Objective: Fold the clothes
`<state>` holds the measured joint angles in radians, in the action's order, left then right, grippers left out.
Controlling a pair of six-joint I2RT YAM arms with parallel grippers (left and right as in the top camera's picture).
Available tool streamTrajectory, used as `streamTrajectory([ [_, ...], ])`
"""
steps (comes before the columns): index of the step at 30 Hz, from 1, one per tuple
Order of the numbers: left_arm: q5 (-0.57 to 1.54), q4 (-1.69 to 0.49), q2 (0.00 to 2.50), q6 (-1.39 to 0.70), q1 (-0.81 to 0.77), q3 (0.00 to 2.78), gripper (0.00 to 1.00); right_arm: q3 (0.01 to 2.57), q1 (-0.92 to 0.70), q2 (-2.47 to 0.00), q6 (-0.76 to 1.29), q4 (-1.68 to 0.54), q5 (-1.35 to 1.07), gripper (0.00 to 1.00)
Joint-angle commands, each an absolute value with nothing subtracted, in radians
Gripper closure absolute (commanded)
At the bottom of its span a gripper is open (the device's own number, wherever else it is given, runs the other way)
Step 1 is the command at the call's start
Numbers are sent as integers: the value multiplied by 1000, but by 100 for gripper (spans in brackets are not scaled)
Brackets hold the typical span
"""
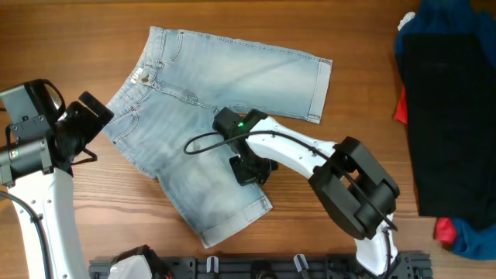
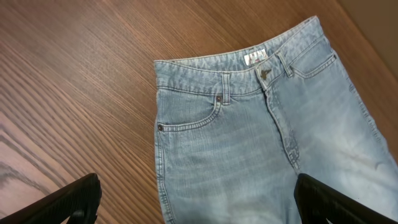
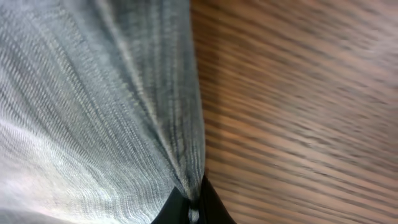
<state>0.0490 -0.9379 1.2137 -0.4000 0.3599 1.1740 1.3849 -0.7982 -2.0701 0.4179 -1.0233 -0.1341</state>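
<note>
Pinching a thin ridge of denim, your right gripper had its jaws clamped together on the shorts, and the right wrist view showed the cloth drawn up into a crease that ran straight into the fingertips. From overhead, that grip sat on the inner edge of the lower leg, partway between the crotch and the cuffed hem. I judged you chose that edge because it was the free side of the leg. Holding it there should let you lift the leg and swing it in beside its twin without dragging the whole garment.

Your left gripper was spread wide with nothing between its fingers, and it hung over the hip side of the shorts, below the waistband. It looked placed to steady or take that side while the right arm did the carrying, though that was only my reading.

The shorts lay front up on the wooden table, with the button fastened. The waistband lay toward the left arm and the legs were splayed apart, one reaching to the right and the other toward the table's near edge. No fold looked made yet.

Well apart at the right edge lay a black garment over dark blue and red clothes, out of your working path.
</note>
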Motion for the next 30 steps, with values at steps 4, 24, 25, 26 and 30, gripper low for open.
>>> streamTrajectory([
  [4,17,-936,1250,-344,356,1184,0,1351,-469,-2079,290,-1028,-86,96],
  [24,194,-1003,1253,-242,355,1182,1,1655,-138,-1755,210,-1179,-286,23],
  [25,221,-1004,1253,-239,354,1182,0,1651,-162,-1736,212,-1197,-286,23],
  [26,241,-1003,1253,-238,347,1182,1,1642,-186,-1721,215,-1211,-286,23],
  [30,224,-991,1260,-207,252,1169,1,1571,-299,-1706,348,-1289,-218,28],
])
